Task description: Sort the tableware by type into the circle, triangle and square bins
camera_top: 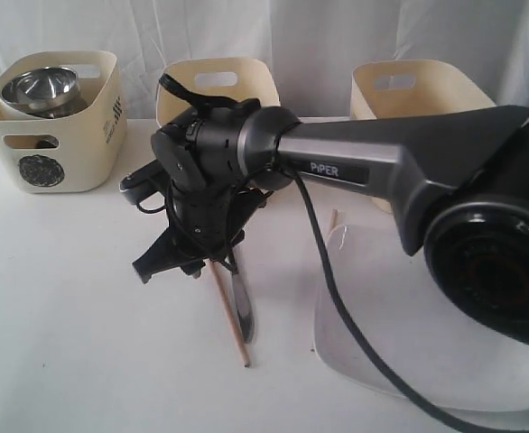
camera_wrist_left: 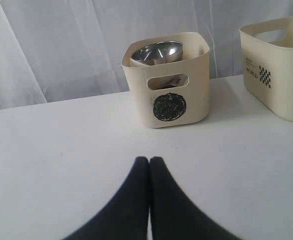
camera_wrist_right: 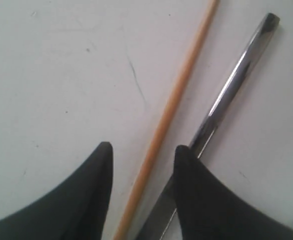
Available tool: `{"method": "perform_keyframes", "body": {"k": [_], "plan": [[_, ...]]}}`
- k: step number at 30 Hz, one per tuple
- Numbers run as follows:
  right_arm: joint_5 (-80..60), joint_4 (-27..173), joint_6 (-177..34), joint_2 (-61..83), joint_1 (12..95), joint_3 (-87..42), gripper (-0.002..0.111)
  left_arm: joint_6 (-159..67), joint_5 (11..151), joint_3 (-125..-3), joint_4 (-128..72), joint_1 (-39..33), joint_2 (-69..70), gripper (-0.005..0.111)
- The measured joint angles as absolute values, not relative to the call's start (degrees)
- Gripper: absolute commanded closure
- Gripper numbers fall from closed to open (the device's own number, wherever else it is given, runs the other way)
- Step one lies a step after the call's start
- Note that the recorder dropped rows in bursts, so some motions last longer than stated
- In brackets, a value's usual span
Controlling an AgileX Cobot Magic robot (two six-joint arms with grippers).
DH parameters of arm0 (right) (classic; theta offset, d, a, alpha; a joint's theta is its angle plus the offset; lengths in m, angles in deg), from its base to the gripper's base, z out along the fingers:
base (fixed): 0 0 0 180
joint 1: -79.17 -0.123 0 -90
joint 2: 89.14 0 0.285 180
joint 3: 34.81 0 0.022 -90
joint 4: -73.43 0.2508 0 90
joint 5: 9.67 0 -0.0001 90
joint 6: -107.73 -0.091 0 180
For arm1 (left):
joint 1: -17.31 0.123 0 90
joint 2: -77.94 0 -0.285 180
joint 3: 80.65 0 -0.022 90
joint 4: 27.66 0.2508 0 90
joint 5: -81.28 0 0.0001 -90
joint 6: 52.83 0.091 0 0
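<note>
My right gripper (camera_wrist_right: 142, 147) hangs open just above the table, fingers pointing down. A wooden chopstick (camera_wrist_right: 171, 115) lies between its fingers. Beside one finger lies a steel knife (camera_wrist_right: 231, 85), partly covered by it. In the exterior view this gripper (camera_top: 212, 260) sits mid-table over the chopstick (camera_top: 231, 317) and knife (camera_top: 243, 311). A large white plate (camera_top: 427, 352) lies at the front right. The bin with the circle mark (camera_top: 52, 135) holds a steel bowl (camera_top: 39, 87). My left gripper (camera_wrist_left: 149, 160) is shut and empty, facing the circle bin (camera_wrist_left: 169, 95) and the bowl (camera_wrist_left: 159, 52).
Two more cream bins stand along the back, one in the middle (camera_top: 215, 90) and one on the right (camera_top: 418, 90). A second chopstick (camera_top: 335, 218) pokes out behind the right arm. A white curtain closes off the back. A black cable trails over the plate.
</note>
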State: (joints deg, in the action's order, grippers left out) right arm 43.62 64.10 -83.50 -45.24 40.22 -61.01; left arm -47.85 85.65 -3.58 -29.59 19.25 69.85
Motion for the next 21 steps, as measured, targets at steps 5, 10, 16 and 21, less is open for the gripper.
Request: {"method": "perform_keyframes", "body": {"k": [5,10,16,21], "plan": [[43.86,65.22,-82.07,-48.70,40.81,-62.68,0.070,-47.85,85.65,-3.58,-29.59,19.25,69.85,0.107],[44.20,65.78,-80.77,-50.01,41.55,-63.11,0.070,-47.85,85.65,-3.58,-29.59,19.25,69.85,0.107],[44.95,70.60,-78.71,-50.23,41.55,-63.27,0.108,-47.85,85.65,-3.58,-29.59,19.25,69.85,0.107],[45.04,71.65,-78.47,-50.00,41.55,-63.27,0.108,-47.85,85.65,-3.58,-29.59,19.25,69.85,0.107]]}}
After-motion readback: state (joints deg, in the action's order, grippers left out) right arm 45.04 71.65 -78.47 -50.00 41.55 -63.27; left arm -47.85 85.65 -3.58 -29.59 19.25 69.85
